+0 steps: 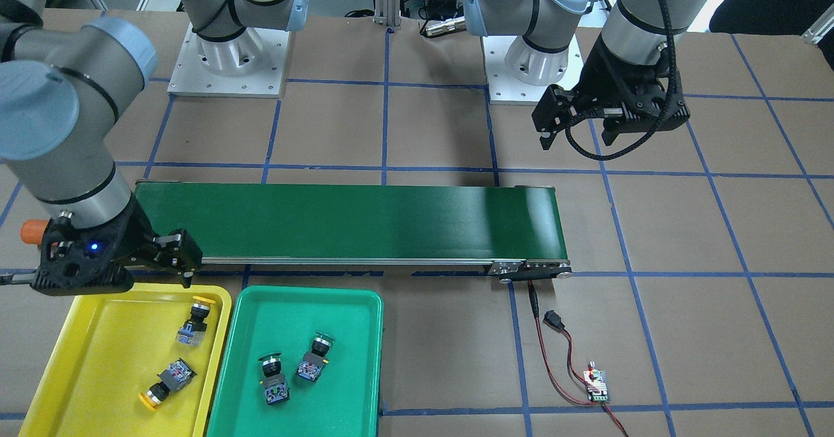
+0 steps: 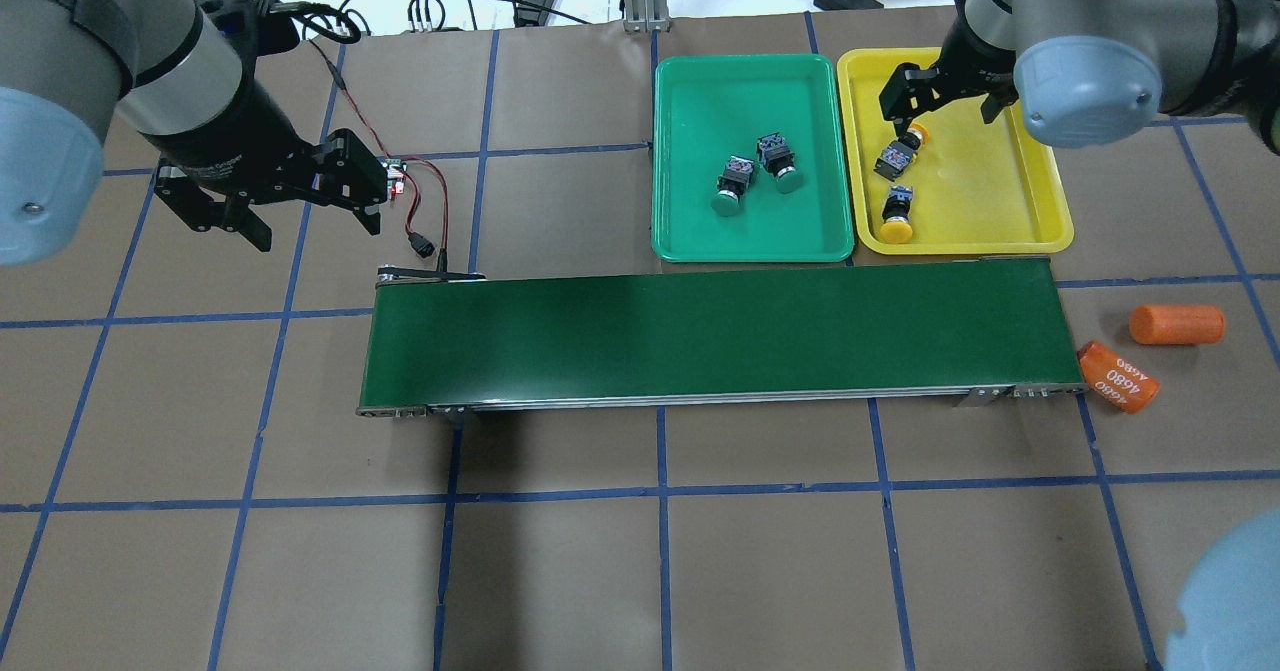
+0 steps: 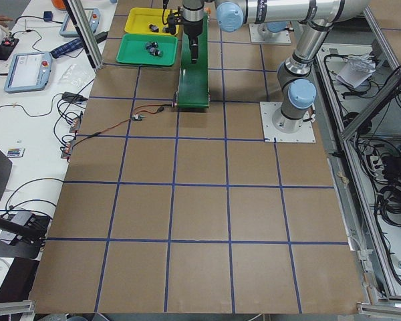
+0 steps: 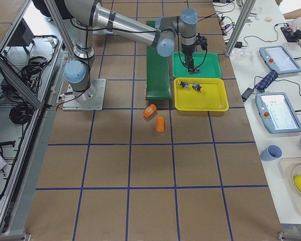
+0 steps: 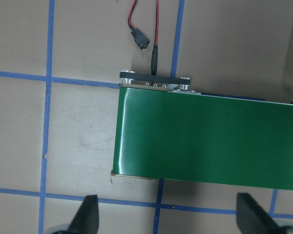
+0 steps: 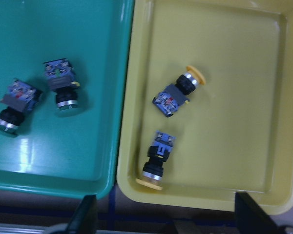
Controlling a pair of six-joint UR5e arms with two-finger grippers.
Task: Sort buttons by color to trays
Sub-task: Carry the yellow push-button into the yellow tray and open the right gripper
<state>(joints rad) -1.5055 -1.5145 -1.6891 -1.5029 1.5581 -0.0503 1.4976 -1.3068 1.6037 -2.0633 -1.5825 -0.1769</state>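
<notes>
In the overhead view, at the upper left of the frame, you'll find the left jaws spread wide apart with nothing between them. They hang over the bench (image 2: pixel 560 551), beside the red-black wires (image 2: pixel 428 206). The conveyor belt (image 2: pixel 715 336) runs across the middle.

Above its right half, the green tray (image 2: pixel 690 236) holds one green button (image 2: pixel 733 186) and a second green button (image 2: pixel 779 163), lying on their sides just beside each other near the tray's centre. Just right of it, the yellow tray (image 2: pixel 1010 201) holds one yellow button (image 2: pixel 898 156) and another yellow button (image 2: pixel 897 216) in its left part.

The right jaws, also apart and empty, hang over that tray's upper left corner. At the far right, one orange cylinder (image 2: pixel 1118 377) lies by the belt's end and a second orange cylinder (image 2: pixel 1176 324) near it.
</notes>
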